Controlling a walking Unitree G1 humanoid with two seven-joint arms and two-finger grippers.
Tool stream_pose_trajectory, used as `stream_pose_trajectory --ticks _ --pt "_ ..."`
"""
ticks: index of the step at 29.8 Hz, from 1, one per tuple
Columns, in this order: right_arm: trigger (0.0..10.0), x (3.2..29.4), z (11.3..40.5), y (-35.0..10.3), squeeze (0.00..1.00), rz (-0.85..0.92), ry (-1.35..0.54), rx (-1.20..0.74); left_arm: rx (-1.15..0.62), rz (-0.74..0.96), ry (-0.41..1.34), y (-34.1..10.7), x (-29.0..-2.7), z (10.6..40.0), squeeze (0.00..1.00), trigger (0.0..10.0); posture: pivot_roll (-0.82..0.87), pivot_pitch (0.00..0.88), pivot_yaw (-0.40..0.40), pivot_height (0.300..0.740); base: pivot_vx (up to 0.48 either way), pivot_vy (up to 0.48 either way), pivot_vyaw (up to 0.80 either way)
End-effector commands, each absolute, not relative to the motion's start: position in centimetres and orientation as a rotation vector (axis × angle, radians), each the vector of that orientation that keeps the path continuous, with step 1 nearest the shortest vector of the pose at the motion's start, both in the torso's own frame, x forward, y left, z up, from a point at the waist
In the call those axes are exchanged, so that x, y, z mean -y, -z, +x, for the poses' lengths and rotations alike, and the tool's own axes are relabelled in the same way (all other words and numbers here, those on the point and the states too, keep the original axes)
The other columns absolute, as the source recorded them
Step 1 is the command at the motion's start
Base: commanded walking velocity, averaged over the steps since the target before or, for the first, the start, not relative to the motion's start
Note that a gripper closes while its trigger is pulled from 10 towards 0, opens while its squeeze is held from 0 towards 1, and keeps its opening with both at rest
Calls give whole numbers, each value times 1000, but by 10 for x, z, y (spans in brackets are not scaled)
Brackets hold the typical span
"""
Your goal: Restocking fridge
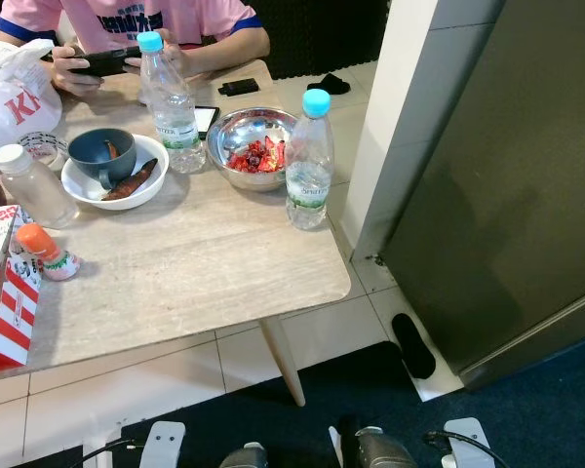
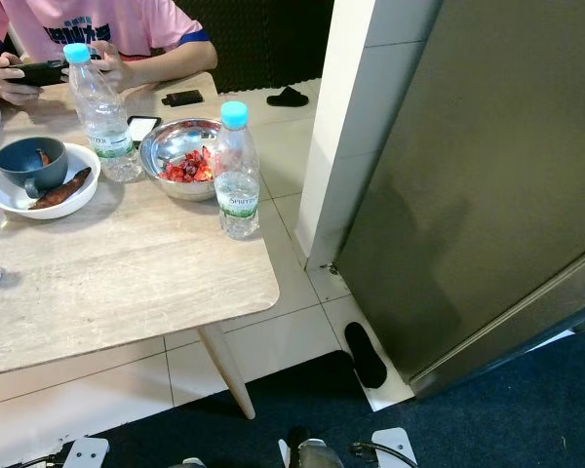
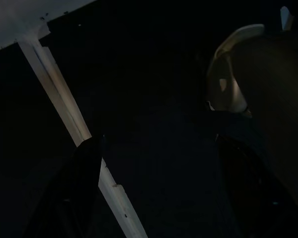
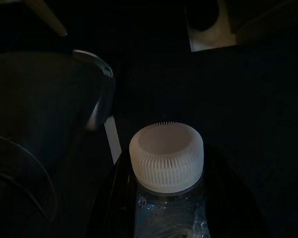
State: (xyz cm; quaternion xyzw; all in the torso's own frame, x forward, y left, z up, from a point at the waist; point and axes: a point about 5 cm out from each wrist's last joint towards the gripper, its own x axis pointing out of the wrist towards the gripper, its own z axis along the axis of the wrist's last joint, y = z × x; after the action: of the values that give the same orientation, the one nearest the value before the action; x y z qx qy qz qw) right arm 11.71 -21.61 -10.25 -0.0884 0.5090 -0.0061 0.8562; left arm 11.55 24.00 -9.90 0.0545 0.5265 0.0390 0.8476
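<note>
While the right gripper (image 4: 169,208) hangs low in the shade, its black fingers (image 4: 114,198) are closed around a water bottle (image 4: 166,218), whose white ribbed cap (image 4: 166,156) sits between them. Two dark fingers (image 3: 74,193) of the left gripper (image 3: 159,188) stand wide apart with nothing between them, a pale strip of floor beyond. On the table (image 1: 195,263), a blue-capped bottle (image 1: 310,161) stands near the right edge, just beside a steel bowl (image 1: 236,132) of red wrapped sweets. Another bottle (image 1: 171,102) stands to the left of the bowl, near a white dish (image 1: 83,190) holding a blue cup (image 1: 102,154). A person in a pink shirt (image 1: 127,19) sits at the far side with a phone (image 1: 102,60) in both hands. To the right, the fridge (image 1: 487,195) stands shut on the tiled floor (image 1: 117,390), a black slipper (image 1: 412,346) lying beside it
</note>
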Motion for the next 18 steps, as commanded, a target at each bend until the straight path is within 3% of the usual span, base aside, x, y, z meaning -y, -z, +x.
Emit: stream_pose_trajectory --ticks 1,7,18 --pt "10000 221 111 103 0 -176 36 -1087 -1139 103 -65 104 -231 108 0 10000 -34 160 -48 740 0 0 0" --pt "10000 221 112 103 0 -177 36 -1087 -1135 102 -65 103 -230 111 0 10000 -34 161 -49 740 0 0 0" --pt "10000 221 112 103 0 -174 36 -1087 -1135 103 -70 102 -236 108 0 10000 -34 159 -49 740 -226 0 0"
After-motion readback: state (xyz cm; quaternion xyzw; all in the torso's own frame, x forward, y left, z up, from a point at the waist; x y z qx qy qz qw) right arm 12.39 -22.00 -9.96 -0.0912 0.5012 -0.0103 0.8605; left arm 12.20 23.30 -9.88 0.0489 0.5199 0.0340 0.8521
